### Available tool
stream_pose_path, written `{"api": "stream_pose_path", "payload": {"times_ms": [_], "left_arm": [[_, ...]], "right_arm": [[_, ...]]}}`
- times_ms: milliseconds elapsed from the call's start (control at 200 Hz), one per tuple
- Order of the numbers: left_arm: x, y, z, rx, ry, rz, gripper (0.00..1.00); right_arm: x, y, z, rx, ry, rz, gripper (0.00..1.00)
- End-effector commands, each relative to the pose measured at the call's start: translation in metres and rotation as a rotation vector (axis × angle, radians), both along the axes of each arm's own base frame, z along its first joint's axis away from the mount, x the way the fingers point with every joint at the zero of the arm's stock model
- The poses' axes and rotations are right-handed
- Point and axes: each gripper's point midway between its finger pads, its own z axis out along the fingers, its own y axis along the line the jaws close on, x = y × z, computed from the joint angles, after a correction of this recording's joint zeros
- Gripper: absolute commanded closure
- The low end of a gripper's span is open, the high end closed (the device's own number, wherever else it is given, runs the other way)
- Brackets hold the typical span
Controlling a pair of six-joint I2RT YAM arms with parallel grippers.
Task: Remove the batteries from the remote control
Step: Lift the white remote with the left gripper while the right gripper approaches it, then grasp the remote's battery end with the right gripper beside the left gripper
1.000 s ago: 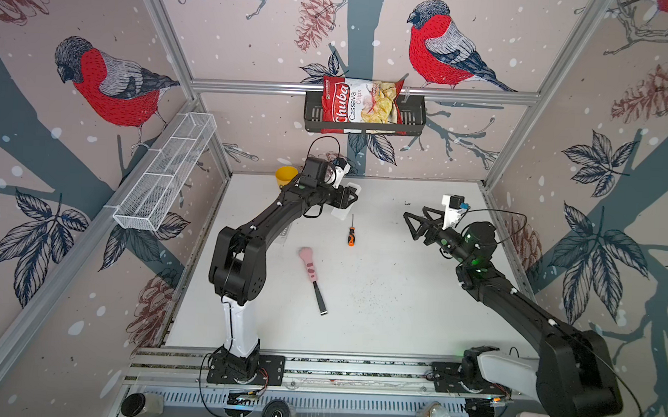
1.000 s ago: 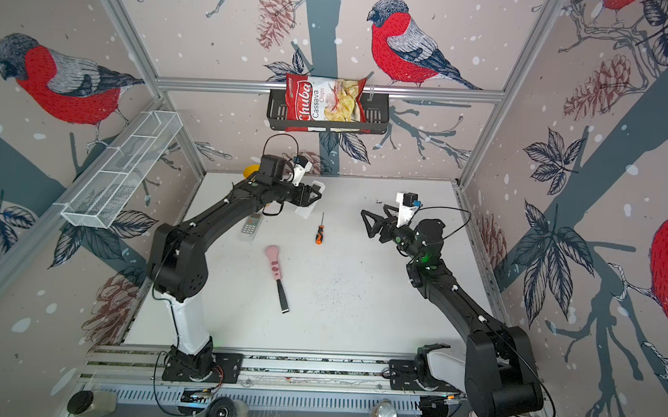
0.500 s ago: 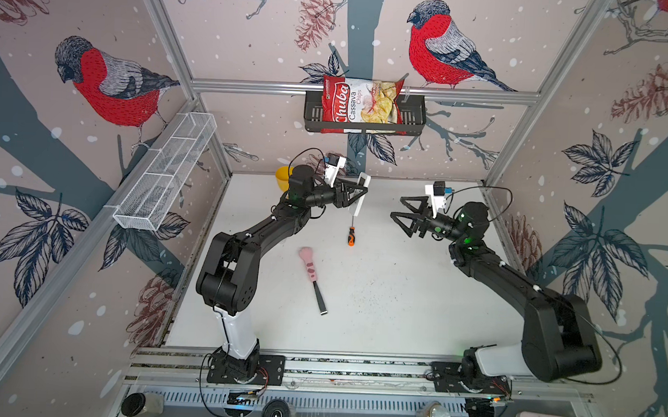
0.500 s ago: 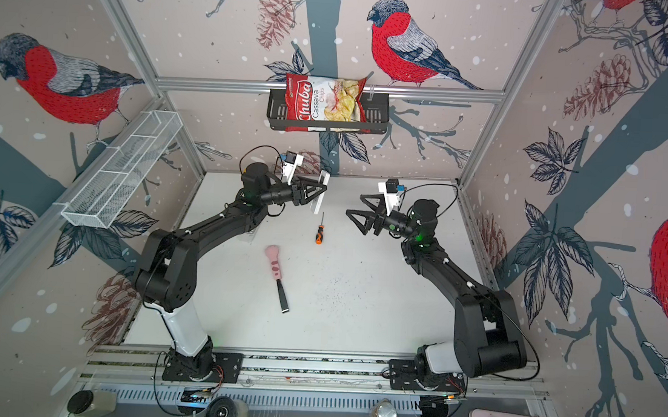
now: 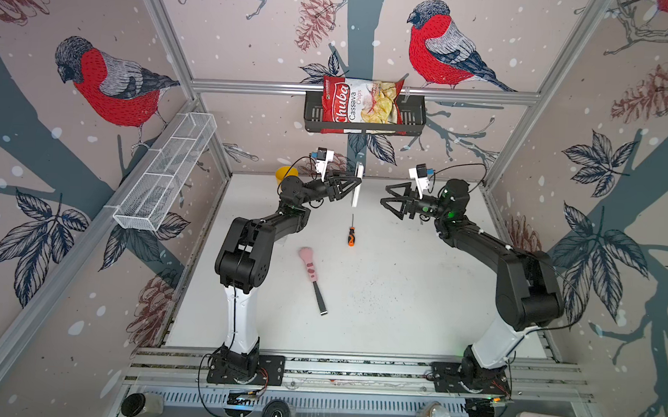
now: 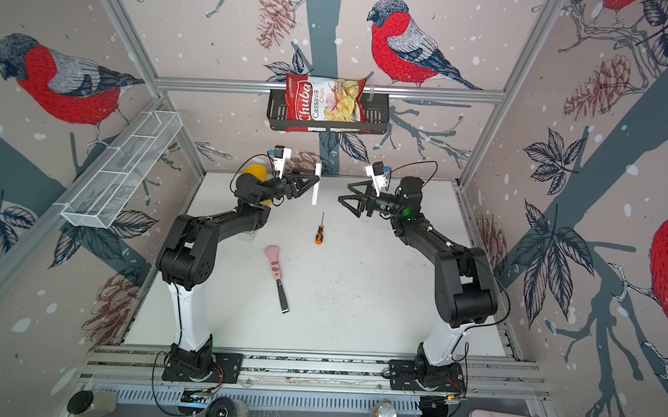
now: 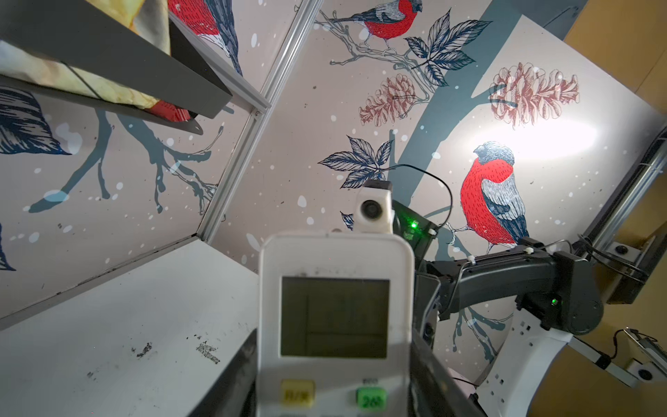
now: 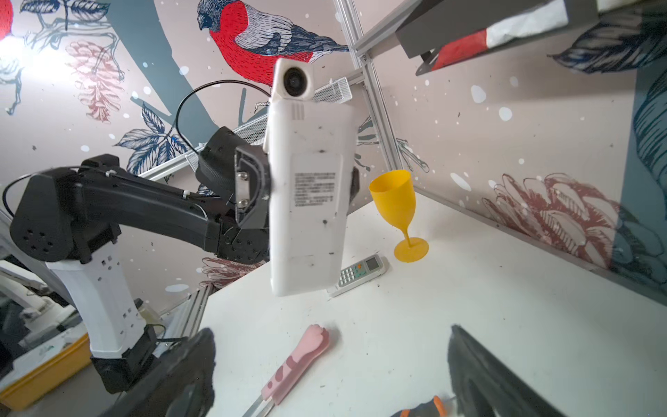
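1. Here, the black left gripper is about half closed on the long edges of a white slab-shaped plastic remote control. It holds it upright in the air at the upper middle of both top views, above the white desk.
2. The black right gripper is spread wide and empty, just right of the remote control, and points at its back.
3. The batteries are not visible. In the right wrist view the flat rectangular battery cover with its printed label sits closed at mid-frame, so they are presumably behind it.
4. The remote control looks light, stiff and smooth-sided, so it may twist in the clamp if pushed hard. The cover probably wants a flat fingertip press and a slide along its length.
5. Once bared, the batteries should be small, hard, round and slippery, apt to roll. A pinch across the middle seems best.
6. A second small white remote lies beside a yellow plastic goblet. An orange-and-black screwdriver and a pink paw-handled tool lie mid-frame in the top views.
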Motion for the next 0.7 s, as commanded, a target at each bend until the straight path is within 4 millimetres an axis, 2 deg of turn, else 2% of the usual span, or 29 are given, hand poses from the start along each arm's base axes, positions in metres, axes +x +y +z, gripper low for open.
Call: {"api": "stream_pose_path", "payload": {"times_ms": [0, 120, 315, 695], "left_arm": [[-0.013, 0.001, 0.015, -0.038, -0.090, -0.029, 0.59], [-0.012, -0.002, 0.011, -0.039, -0.081, -0.041, 0.60], [-0.012, -0.002, 0.010, -0.038, -0.080, -0.043, 0.60], [-0.013, -0.003, 0.009, -0.037, -0.078, -0.052, 0.60]], "right_arm": [[-0.001, 0.011, 0.008, 0.021, -0.010, 0.057, 0.01], [0.003, 0.027, 0.011, 0.022, -0.014, 0.090, 0.00], [0.011, 0.040, 0.016, 0.019, -0.019, 0.121, 0.00], [-0.002, 0.061, 0.012, -0.008, -0.032, 0.206, 0.06]]}}
